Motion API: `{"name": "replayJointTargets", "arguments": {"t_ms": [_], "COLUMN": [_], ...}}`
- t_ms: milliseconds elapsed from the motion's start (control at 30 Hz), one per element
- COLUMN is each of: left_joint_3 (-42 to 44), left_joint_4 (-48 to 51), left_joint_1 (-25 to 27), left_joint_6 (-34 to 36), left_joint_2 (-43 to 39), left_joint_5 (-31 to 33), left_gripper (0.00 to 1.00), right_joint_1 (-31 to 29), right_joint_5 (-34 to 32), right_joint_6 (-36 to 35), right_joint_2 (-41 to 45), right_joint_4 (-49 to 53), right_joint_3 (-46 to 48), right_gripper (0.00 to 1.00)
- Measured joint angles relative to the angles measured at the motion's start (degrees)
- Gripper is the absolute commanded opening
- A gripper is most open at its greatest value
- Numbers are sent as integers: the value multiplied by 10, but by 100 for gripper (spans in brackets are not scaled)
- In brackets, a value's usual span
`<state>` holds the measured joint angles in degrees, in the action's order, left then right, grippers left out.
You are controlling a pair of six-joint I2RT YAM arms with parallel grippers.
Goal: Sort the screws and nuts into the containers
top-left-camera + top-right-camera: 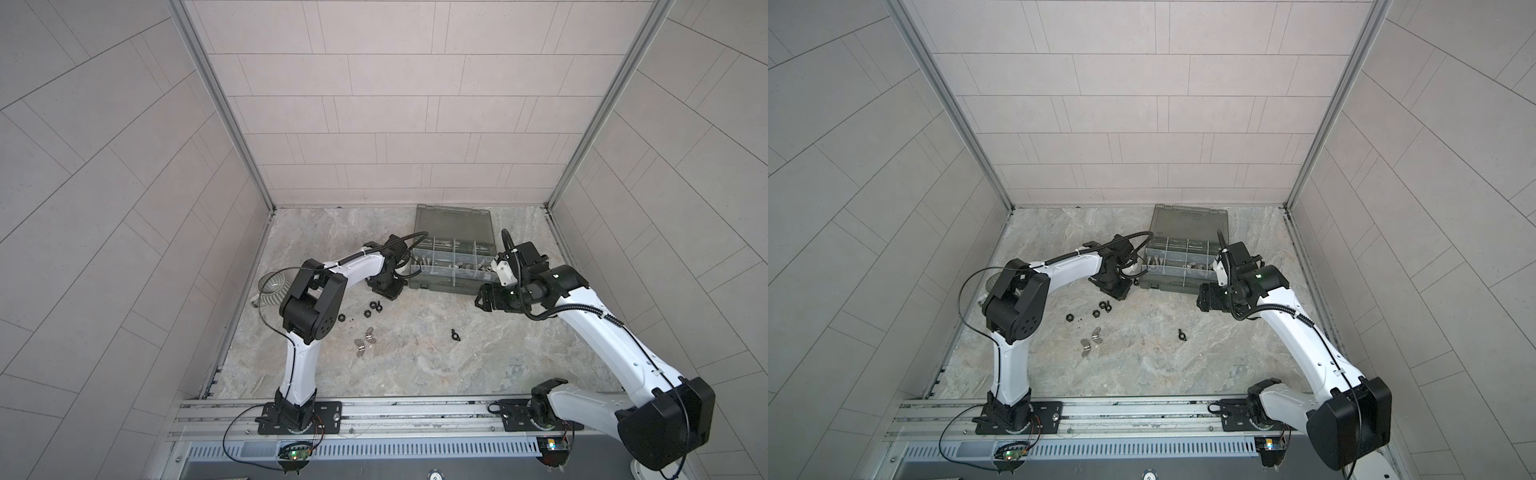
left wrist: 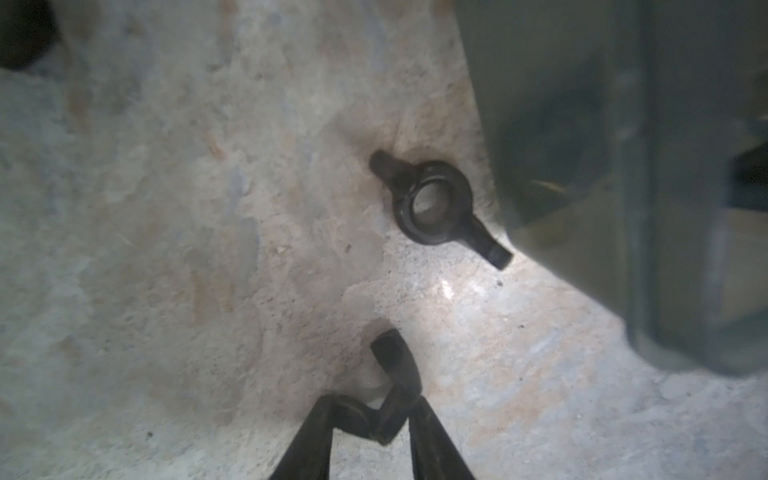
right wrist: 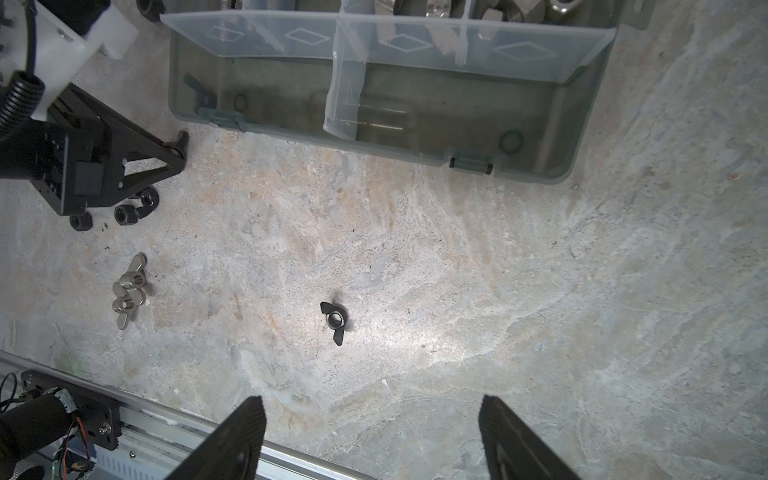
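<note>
My left gripper [image 2: 388, 409] is shut on a black wing nut [image 2: 395, 374] low over the marble table, just off the left front corner of the grey organizer box [image 1: 449, 286]. A second black wing nut [image 2: 434, 203] lies beside that corner. In both top views the left gripper [image 1: 384, 287] [image 1: 1113, 289] points down there. My right gripper [image 3: 370, 405] [image 1: 482, 300] hangs open and empty by the box's right front corner. A lone black wing nut [image 3: 334, 320] [image 1: 456, 335] lies mid-table. Silver pieces [image 1: 1196, 266] fill the containers; I cannot pick out screws from nuts.
Black hex nuts [image 1: 368, 313] [image 3: 124, 214] and two silver wing nuts [image 1: 363, 338] [image 3: 129, 291] lie left of centre. A ribbed mug [image 1: 270, 286] lies behind the left elbow. The box lid [image 1: 453, 222] lies open toward the back wall. An aluminium rail [image 1: 374, 409] borders the front.
</note>
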<state>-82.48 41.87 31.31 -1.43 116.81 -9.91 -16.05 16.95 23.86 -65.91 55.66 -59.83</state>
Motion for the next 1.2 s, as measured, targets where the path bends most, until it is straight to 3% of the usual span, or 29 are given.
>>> {"name": "replayJointTargets", "arguments": {"t_ms": [433, 867, 1200], "left_joint_3": [-25, -45, -46], "left_joint_4": [5, 25, 45], "left_joint_1": [19, 28, 29], "left_joint_6": [0, 0, 4], "left_joint_2": [16, 26, 26], "left_joint_5": [-1, 4, 10], "left_gripper": [36, 26, 25], "right_joint_1": [18, 40, 45], "right_joint_5": [7, 11, 21], "right_joint_6": [-10, -25, -27], "right_joint_2": [36, 40, 40], "right_joint_4": [19, 27, 26], "right_joint_3": [20, 20, 21], "right_gripper": [82, 82, 82]}}
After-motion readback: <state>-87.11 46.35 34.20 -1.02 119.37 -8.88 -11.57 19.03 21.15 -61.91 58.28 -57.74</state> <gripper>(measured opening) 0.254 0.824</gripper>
